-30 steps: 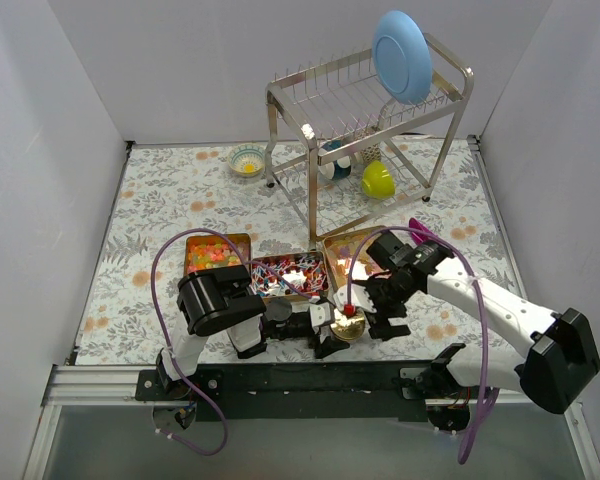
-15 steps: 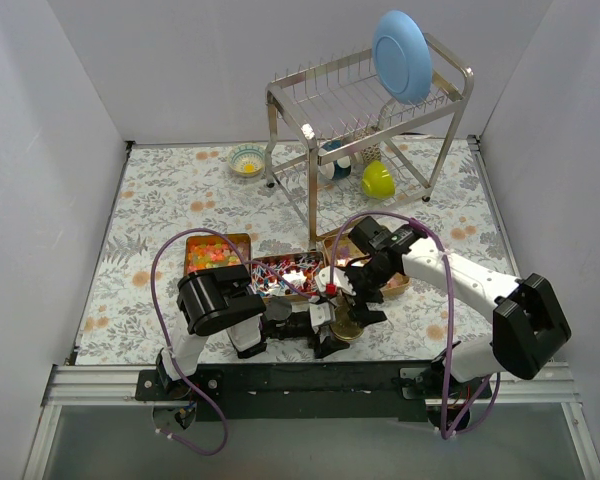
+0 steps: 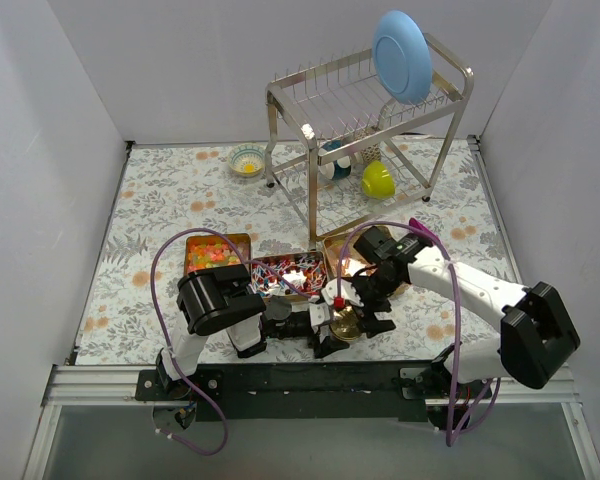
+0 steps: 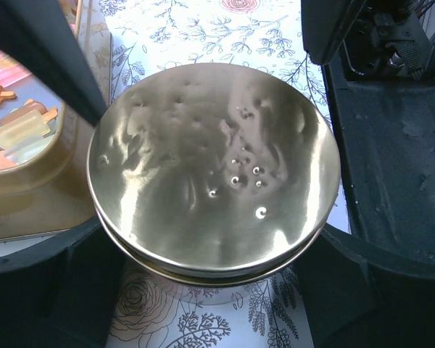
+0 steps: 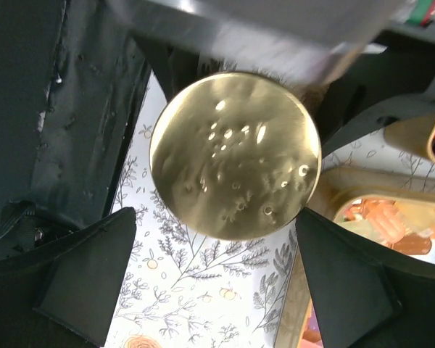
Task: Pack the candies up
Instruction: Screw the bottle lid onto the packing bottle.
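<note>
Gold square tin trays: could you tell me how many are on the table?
3 gold square tin trays in a row: left tray, middle tray, right tray partly beneath the right arm.

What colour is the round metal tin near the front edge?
Shiny gold with small dents. The round metal tin shows best in the left wrist view.

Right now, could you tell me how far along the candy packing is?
Done: the lid sits on the round gold tin, and its contents are hidden. In hand: the left gripper appears to clasp that tin, while the right gripper hangs open above it. Left: the trays hold plenty of candies, so most of the packing seems to remain.
</note>
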{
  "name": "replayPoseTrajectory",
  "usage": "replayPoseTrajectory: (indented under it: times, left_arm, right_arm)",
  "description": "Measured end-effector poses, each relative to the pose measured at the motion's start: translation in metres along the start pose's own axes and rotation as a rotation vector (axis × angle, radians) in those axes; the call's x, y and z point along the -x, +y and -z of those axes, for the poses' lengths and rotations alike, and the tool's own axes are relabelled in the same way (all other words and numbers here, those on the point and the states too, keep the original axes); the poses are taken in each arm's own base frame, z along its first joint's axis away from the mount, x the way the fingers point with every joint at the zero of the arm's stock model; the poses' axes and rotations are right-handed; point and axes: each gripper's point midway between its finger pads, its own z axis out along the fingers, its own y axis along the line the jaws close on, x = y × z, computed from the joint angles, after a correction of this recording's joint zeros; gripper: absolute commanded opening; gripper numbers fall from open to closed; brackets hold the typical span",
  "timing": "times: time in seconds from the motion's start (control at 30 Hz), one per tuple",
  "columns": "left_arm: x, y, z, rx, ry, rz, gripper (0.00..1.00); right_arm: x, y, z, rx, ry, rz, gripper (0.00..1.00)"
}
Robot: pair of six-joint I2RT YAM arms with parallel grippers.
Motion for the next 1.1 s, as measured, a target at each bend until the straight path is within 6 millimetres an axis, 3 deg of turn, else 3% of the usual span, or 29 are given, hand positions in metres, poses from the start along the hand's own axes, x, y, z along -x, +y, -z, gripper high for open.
replayPoseTrajectory:
  times: [0.2,0.37,0.43,0.53,0.6,0.83,1.1]
  left_arm:
    - [0.0,0.0,0.0,-0.003,0.0,0.0,0.0]
    - [0.0,0.001,0.001,-0.004,0.0,0.001,0.0]
    - [0.0,0.0,0.001,-0.006,-0.001,0.0,0.0]
    - [0.0,0.0,0.001,-0.009,0.0,0.001,0.0]
    - [0.0,0.0,0.001,-0.01,-0.001,0.0,0.0]
    - [0.0,0.001,0.001,-0.012,-0.001,-0.001,0.0]
    - [0.0,0.001,0.001,-0.012,-0.001,-0.001,0.0]
  right_arm:
    - [-0.02,0.017,0.004,-0.029,0.061,0.0,0.93]
    - [-0.034,0.056,0.013,0.031,0.115,-0.056,0.94]
    - [-0.035,0.061,0.02,0.013,0.118,-0.061,0.95]
    - [-0.032,0.051,0.031,-0.047,0.104,-0.097,0.95]
    - [-0.024,0.032,0.037,-0.095,0.082,-0.123,0.95]
    - [0.007,-0.021,0.029,-0.113,-0.033,-0.121,0.95]
    - [0.019,-0.012,0.003,0.031,-0.046,-0.022,0.96]
